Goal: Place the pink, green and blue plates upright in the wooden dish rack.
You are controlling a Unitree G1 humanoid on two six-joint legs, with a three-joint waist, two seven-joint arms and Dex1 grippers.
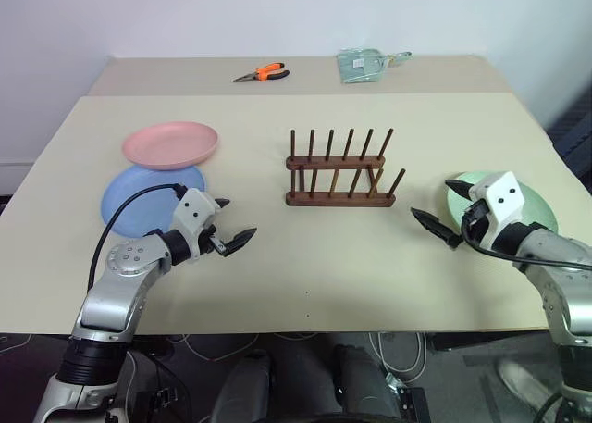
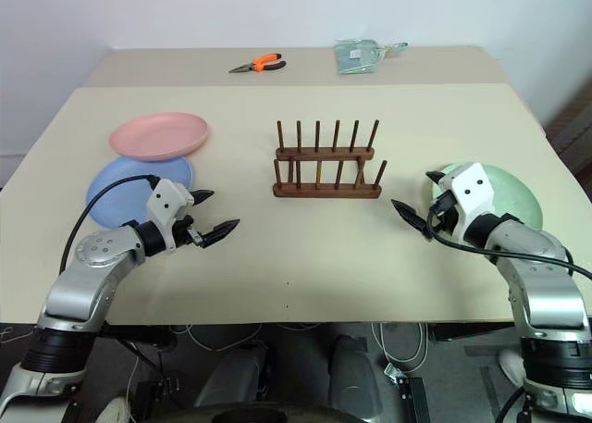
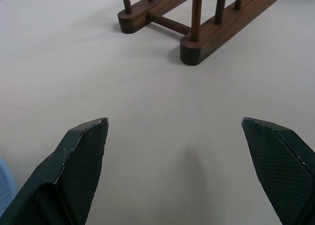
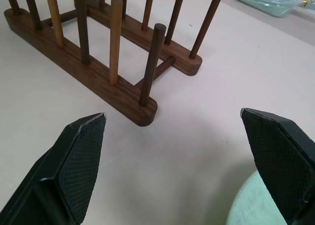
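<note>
Dark brown wood marks your target: the wooden dish rack [image 1: 340, 171] stands empty at the middle of the desk [image 1: 305, 284], its two peg rows running left to right across your view. No plate is racked yet.

Left gripper [image 1: 233, 224]: fingers spread wide, holding nothing, hovering over bare desk and aimed toward the rack's left end. The blue plate [image 1: 139, 199] lies flat just behind and outboard of it, and the pink plate [image 1: 171, 143] rests beyond that, its near rim overlapping the blue one.

Right gripper [image 1: 442, 211]: fingers likewise spread and empty, pointing toward the rack's right end. The green plate [image 1: 532, 205] lies flat beneath and behind the wrist, near the right edge of the desk.

Judgement: neither gripper faces a plate. The right arm is the only one near green; the left is near pink and blue, with pink on top. Plates must enter across the rails, between pegs.

Orange pliers [image 1: 263, 72] and a clear packet [image 1: 363, 65] sit well apart at the far edge.
</note>
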